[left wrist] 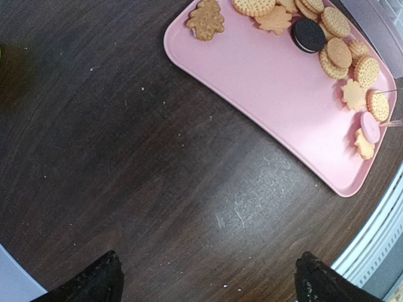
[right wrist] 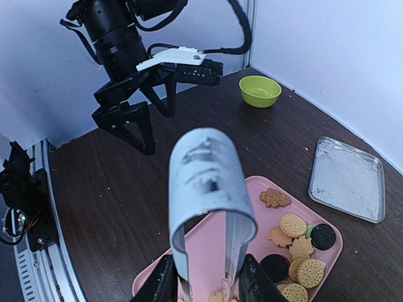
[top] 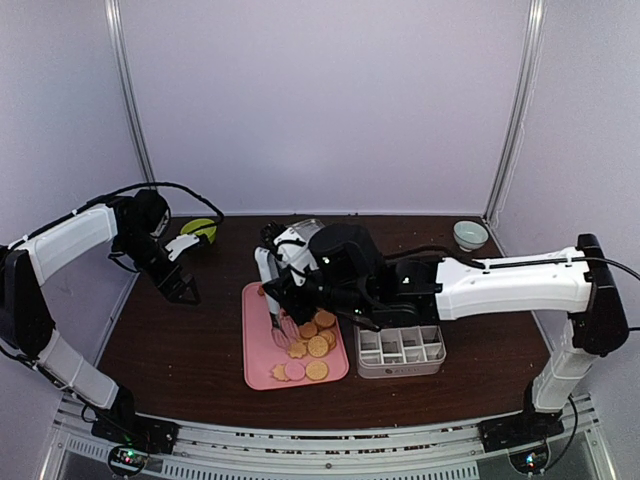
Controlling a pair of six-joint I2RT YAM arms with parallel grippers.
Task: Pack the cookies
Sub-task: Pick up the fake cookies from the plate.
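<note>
Cookies (top: 312,346) on a pink tray (top: 260,352), gathered over its right and near part: small discs, mostly round and golden with pricked, ridged faces, some flower-edged in paler tan, one browner leaf-like piece apart near a tray edge, a few dark sandwich rounds, one glossy pink round. Tray of smooth matte plastic, rounded corners, low rim, left half bare. Right pincer (right wrist: 208,283) above the tray's far edge, clenched on metal tongs (right wrist: 208,182), a bent strip of brushed steel scuffed at the bow, both legs reaching down among the cookies; impossible to tell whether any cookie caught between the tips. Just right of the tray, a grey box (top: 400,348) split into small square cells by thin walls. Beyond the tray, a shallow metal pan (right wrist: 346,179), rectangular with rounded corners, flat on the bench. Left pincer (left wrist: 208,286) well left of the tray, released, black fingers spread wide over bare wood, grasping nothing. Farther beyond the tray to the left, a lime-green bowl (top: 198,229); far right of the tray, a small pale bowl (top: 470,234). Bench (top: 180,350) dark brown, fine wood grain, faintly scratched and shiny. Around it, plain pale lilac walls with slim metal posts at the corners.
</note>
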